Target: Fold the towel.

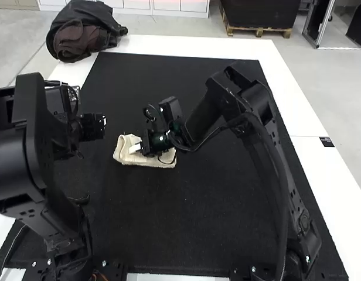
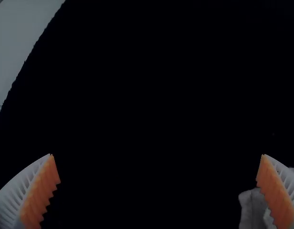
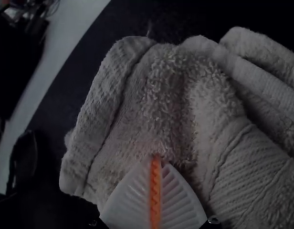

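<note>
"How is the right gripper (image 1: 135, 148) doing?"

"It's clenching: its orange pads are meeting, and the tips are touching the towel (image 1: 163, 162). Whether they're pinching any cloth, the views aren't making clear."

"And the left gripper (image 1: 98, 125)?"

"Released. Its ribbed fingers are standing wide apart, near the towel."

"Where's the towel lying?"

"It's resting on the black mat (image 1: 186, 222), in rumpled, layered folds, under the right gripper's fingertips."
</note>
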`<state>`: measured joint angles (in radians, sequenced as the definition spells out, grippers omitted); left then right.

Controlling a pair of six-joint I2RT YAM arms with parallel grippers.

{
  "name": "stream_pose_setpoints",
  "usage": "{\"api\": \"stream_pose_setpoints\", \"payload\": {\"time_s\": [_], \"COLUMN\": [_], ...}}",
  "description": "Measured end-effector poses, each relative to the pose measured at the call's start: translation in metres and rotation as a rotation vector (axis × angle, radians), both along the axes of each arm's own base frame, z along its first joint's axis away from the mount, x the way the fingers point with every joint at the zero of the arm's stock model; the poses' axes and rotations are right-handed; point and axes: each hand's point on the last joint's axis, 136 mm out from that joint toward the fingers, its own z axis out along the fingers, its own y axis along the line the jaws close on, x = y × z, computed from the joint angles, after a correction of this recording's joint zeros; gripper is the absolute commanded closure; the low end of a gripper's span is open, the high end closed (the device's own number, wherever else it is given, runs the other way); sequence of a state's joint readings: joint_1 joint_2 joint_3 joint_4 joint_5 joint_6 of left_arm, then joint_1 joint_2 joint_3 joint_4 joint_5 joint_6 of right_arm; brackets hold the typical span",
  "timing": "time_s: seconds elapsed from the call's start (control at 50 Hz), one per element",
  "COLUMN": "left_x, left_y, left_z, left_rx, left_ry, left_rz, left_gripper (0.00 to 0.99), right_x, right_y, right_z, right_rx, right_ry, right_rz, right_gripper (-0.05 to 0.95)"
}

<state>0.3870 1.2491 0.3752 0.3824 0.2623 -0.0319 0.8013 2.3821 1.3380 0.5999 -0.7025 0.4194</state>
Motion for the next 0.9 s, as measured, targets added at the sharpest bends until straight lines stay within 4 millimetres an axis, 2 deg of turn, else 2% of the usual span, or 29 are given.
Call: {"api": "stream_pose_setpoints", "payload": {"time_s": [0.08,0.32,0.42,0.48,0.58,0.7,0.8,0.9], "left_x": [0.001,0.001,0.000,0.003,0.013,0.024,0.032,0.038], "left_y": [0.000,0.001,0.000,0.001,0.005,0.007,-0.001,-0.013], "left_z": [0.002,0.003,0.000,0.004,0.021,0.053,0.078,0.095], "left_rx": [0.003,-0.005,-0.015,-0.020,-0.019,-0.013,-0.012,-0.017], "left_ry": [-0.007,-0.012,0.010,0.010,-0.015,-0.063,-0.101,-0.120], "left_rz": [0.000,0.005,0.006,0.008,0.012,0.012,-0.012,-0.043], "left_gripper": [0.030,0.030,0.030,0.030,0.030,0.030,0.030,0.030], "right_x": [-0.001,-0.001,-0.001,-0.002,0.001,0.008,0.015,0.019], "right_y": [0.000,0.001,0.001,0.000,0.000,-0.003,-0.009,-0.021], "right_z": [-0.006,-0.006,0.000,0.010,0.047,0.108,0.157,0.199], "right_rx": [0.001,0.011,0.010,0.006,0.034,0.086,0.134,0.172], "right_ry": [0.003,0.008,0.016,0.024,0.003,-0.043,-0.084,-0.110], "right_rz": [0.005,0.006,0.004,0.003,0.001,-0.011,-0.029,-0.051], "right_gripper": [0.92,0.92,0.92,0.92,0.92,0.92,0.92,0.92]}}
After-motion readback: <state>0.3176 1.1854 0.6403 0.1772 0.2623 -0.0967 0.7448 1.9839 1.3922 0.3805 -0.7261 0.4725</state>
